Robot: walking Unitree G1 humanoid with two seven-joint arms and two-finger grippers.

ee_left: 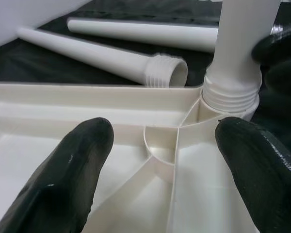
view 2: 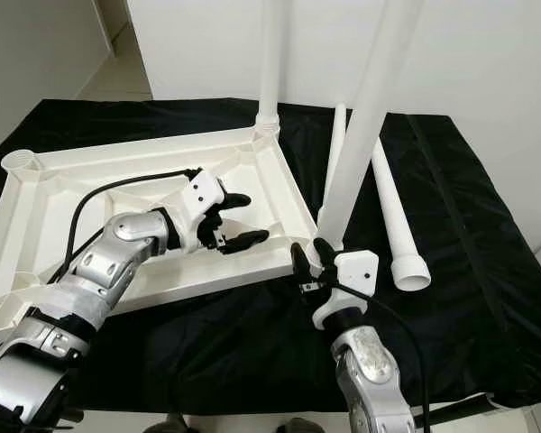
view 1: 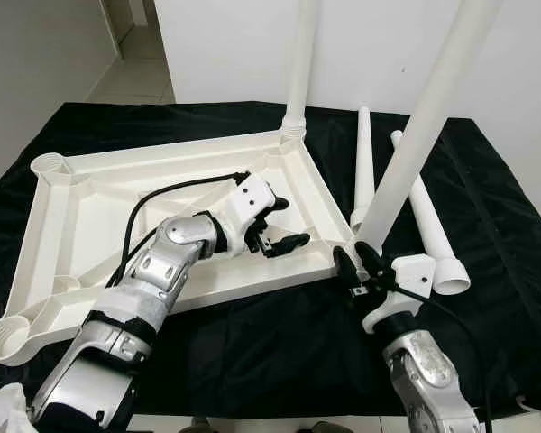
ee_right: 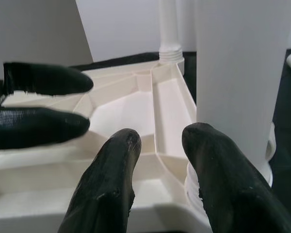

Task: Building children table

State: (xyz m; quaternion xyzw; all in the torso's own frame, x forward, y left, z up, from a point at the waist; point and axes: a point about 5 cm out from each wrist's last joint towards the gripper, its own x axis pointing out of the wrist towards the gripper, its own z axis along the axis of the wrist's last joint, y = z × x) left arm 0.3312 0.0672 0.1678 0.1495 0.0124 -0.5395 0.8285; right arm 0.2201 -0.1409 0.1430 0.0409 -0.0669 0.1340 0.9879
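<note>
White plastic table leg (view 1: 415, 144) is stood upright in the upturned tabletop's (view 1: 81, 207) near-right corner socket, just beside the released right pincer (view 1: 359, 263); the left pincer (view 1: 279, 225), also released, is held farther off.

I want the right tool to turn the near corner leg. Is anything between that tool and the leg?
Nothing visible does. The right tool sits at the base of the near corner leg, where it enters the tabletop.

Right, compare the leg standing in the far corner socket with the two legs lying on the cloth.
The far corner leg stands upright, screwed into the upturned tabletop; the loose legs lie flat on the black cloth, unattached. Its threaded end sits in a socket; one loose leg's threaded end lies exposed. All are white plastic tubes.
</note>
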